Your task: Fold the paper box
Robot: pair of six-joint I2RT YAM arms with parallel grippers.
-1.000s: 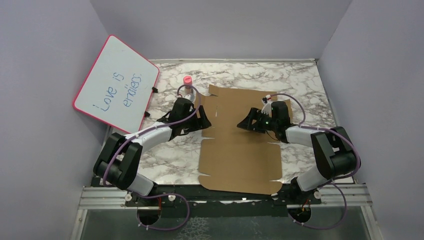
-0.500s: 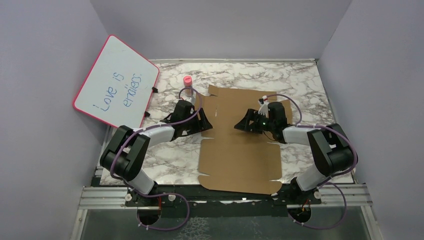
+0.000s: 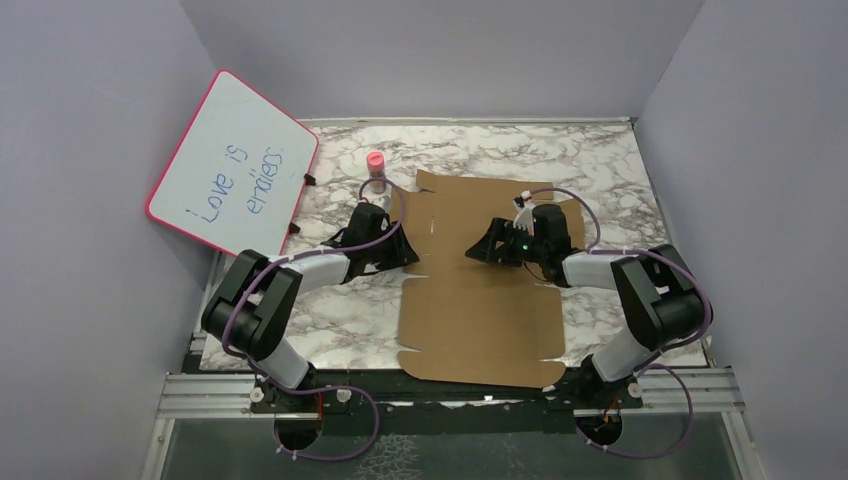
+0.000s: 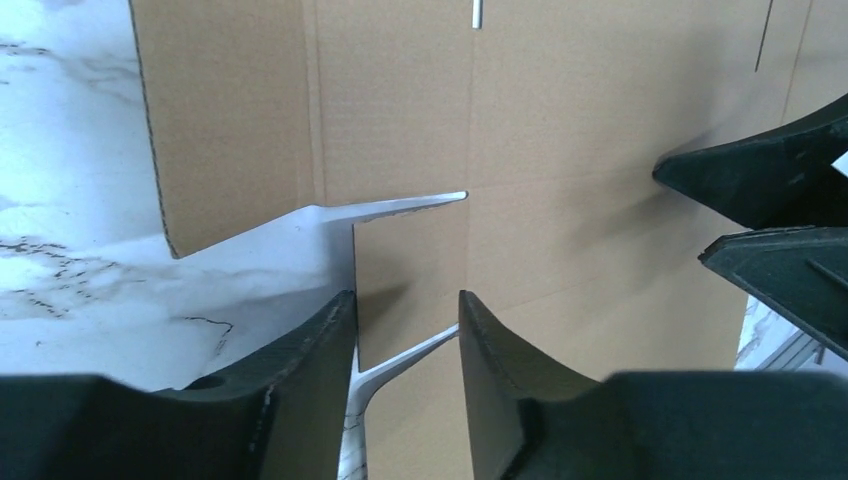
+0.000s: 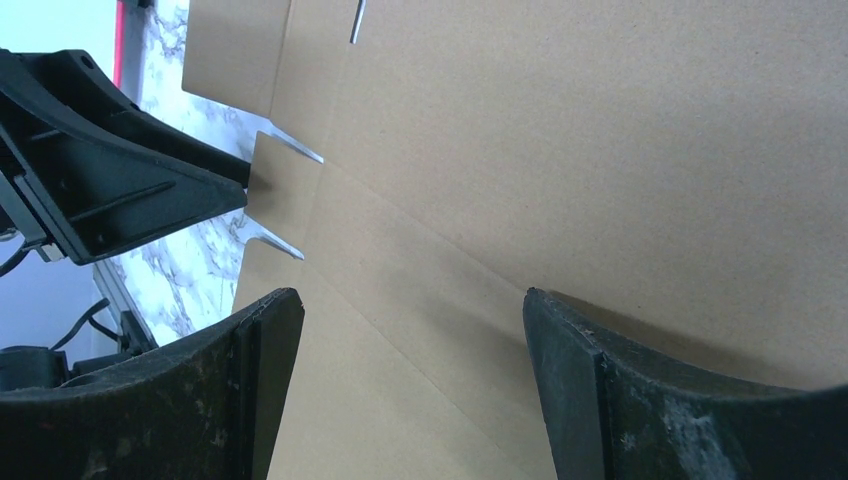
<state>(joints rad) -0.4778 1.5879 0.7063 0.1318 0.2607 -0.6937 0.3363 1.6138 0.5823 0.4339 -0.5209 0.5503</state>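
— While both arms lean in from the sides, where does the paper box (image 3: 480, 310) sit?
— It lies flat and unfolded on the marble table (image 3: 600, 170), running from above centre frame down to the table's front edge in the overhead view.
— And the left gripper (image 4: 405, 325)?
— It is at the sheet's left edge, fingers about half apart. A small tab (image 4: 410, 250), cut between two slits, lies in the gap. Whether the pads press that tab cannot be told.
— The right gripper (image 5: 410, 310)?
— It is spread wide over the middle of the cardboard with nothing between its fingers, and its tips point toward the left gripper.
— Anything else?
— A pink-framed whiteboard (image 3: 230, 165) leans in the upper left. A pink-capped bottle (image 3: 375, 160) stands near the sheet's upper left corner.
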